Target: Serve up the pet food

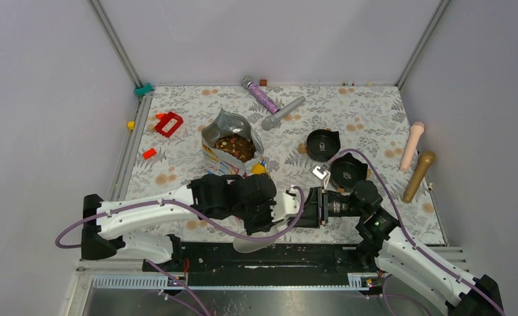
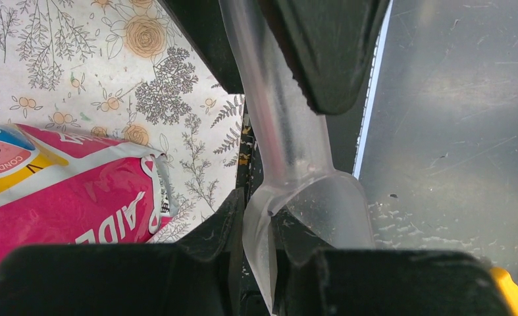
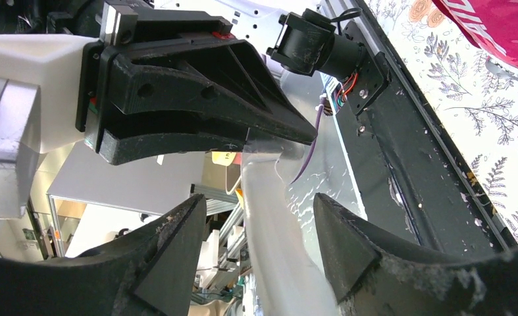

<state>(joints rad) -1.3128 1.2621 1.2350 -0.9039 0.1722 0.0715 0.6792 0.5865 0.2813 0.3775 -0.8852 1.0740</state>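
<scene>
At your left, the bag sits open on the desk's floral mat. The pet food is inside it, a brown heap showing through the mouth. None of it shows in either bowl.

Just nearer you, the left end effector is clamped on the edge of a clear scoop's bowl. The scoop's bowl hangs over the black rail at the desk's near edge. The left wrist view shows the bag's pink side close beside it.

Next to that, the right end effector has its fingers spread either side of the scoop. There is a gap on each side, so it grips nothing.

Further right, two black bowls rest on the mat, close together and well apart from the bag.
</scene>
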